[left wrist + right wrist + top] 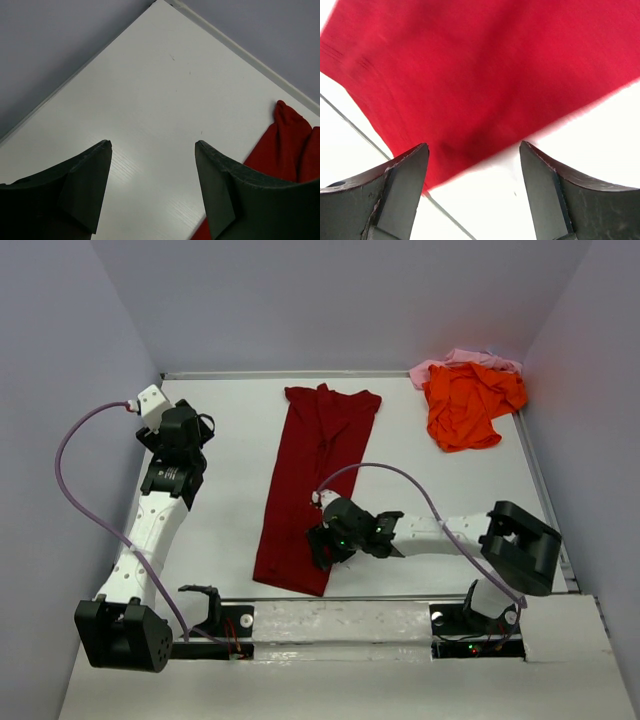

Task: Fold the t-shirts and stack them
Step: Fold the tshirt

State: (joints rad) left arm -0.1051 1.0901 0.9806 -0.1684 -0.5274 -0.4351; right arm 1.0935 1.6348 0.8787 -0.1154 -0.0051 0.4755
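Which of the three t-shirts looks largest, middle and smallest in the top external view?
1. maroon t-shirt, spread in a long strip.
2. orange t-shirt, crumpled.
3. pink t-shirt, mostly hidden behind the orange one; true size unsure.

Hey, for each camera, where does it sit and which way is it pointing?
Top external: high behind the near edge, looking down on the table, maroon shirt, orange shirt and pink shirt; left arm and right arm show.
Left wrist: on the left arm, facing the table's far left corner; open left tool shows.
Right wrist: on the right arm, looking down at the maroon shirt's near end; open right tool shows.
Shared: all three see the maroon shirt.
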